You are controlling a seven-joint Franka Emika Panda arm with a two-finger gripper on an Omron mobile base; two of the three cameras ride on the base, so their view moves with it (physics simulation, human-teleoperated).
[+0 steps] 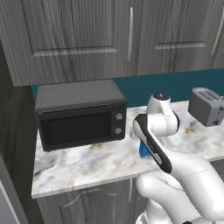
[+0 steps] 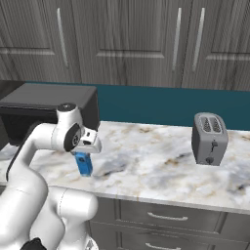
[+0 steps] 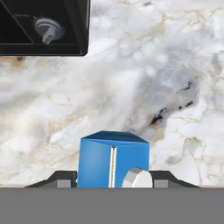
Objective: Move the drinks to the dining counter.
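One blue carton sits between my two fingers, and that is the drink I am on. In the hand view its gable top fills the space just ahead of my fingertips, with the pale seam of the fold running down its middle and a white round cap at its near edge. My gripper points straight down over it; the fingers stand about half apart, one on each side of the carton, but I cannot tell whether they press its walls or only flank them.

From the right base view the carton hangs just under my hand, its base at the marble counter; whether it rests there or is just lifted I cannot tell. From the left base view only a blue corner peeks out behind my forearm.

Off to one side of my fingers stands the black microwave, its knob showing in the hand view. Well away on the other side stands the grey toaster, on the same counter.
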